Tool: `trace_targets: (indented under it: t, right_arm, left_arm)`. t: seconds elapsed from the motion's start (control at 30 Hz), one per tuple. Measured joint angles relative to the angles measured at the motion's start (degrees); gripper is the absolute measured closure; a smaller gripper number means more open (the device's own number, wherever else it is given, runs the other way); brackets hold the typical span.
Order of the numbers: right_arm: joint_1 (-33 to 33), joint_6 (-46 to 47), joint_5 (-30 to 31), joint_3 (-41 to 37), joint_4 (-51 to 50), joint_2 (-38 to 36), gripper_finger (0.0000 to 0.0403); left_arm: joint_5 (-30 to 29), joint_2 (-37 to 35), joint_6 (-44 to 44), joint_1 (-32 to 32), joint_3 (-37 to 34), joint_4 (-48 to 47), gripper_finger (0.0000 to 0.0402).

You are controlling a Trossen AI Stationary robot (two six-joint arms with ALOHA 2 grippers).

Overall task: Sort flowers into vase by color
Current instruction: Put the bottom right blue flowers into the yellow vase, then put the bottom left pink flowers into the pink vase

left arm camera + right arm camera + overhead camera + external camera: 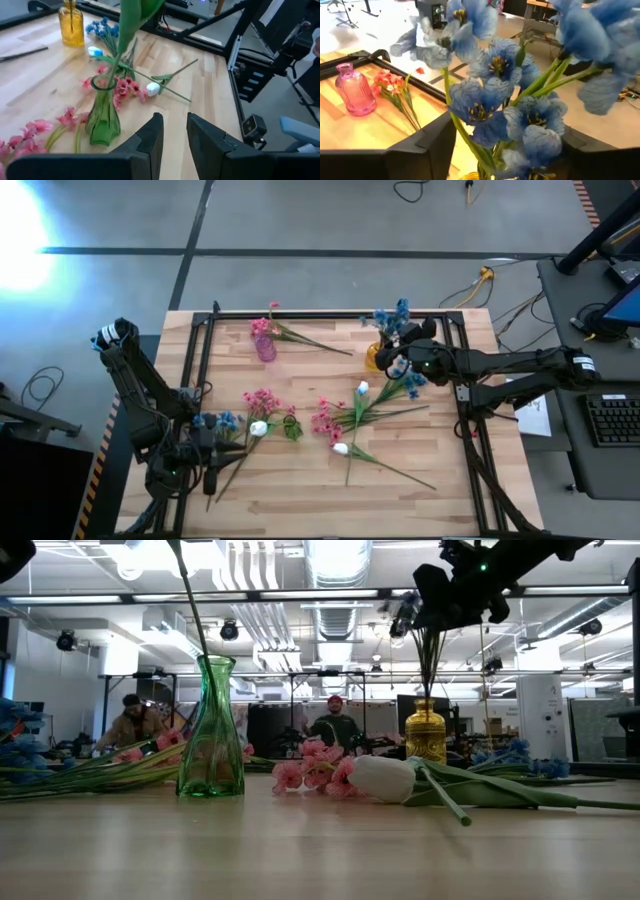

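Note:
A yellow vase [373, 358] at the far right holds blue flowers [490, 100]. My right gripper [505, 145] stands open above it, one finger on either side of the blue stems; I see no touch. A green vase [102, 117] holds one green stem with a leaf [131, 22]. My left gripper [175, 132] hovers near the table's left front, narrowly open with nothing in it, pointing at that vase. Loose pink sprigs [262, 400], white tulips [340, 448] and blue sprigs [225, 420] lie flat on the wood.
A pink vase [264, 345] stands at the far left with a pink sprig [390, 82] lying beside it. Black frame rails [330, 315] border the table. Two people [335, 725] sit in the room beyond the far edge.

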Motion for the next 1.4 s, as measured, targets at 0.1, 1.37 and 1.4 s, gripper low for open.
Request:
trace_targets:
  t: [0.1,1.37,1.4]
  right_arm:
    - [0.0,-0.01,-1.22,0.0,-0.2,-0.3,0.0151]
    - [0.02,18.58,-10.91,12.02,-35.79,-1.93,0.0068]
    - [0.02,19.01,-10.89,12.02,-36.26,-1.93,0.0067]
  left_arm:
    - [1.1,0.0,-0.82,0.0,0.0,0.0,0.0327]
    - [25.99,6.39,-41.38,4.25,0.0,-11.66,0.0321]
    - [26.92,6.78,-41.95,4.66,0.0,-11.65,0.0317]
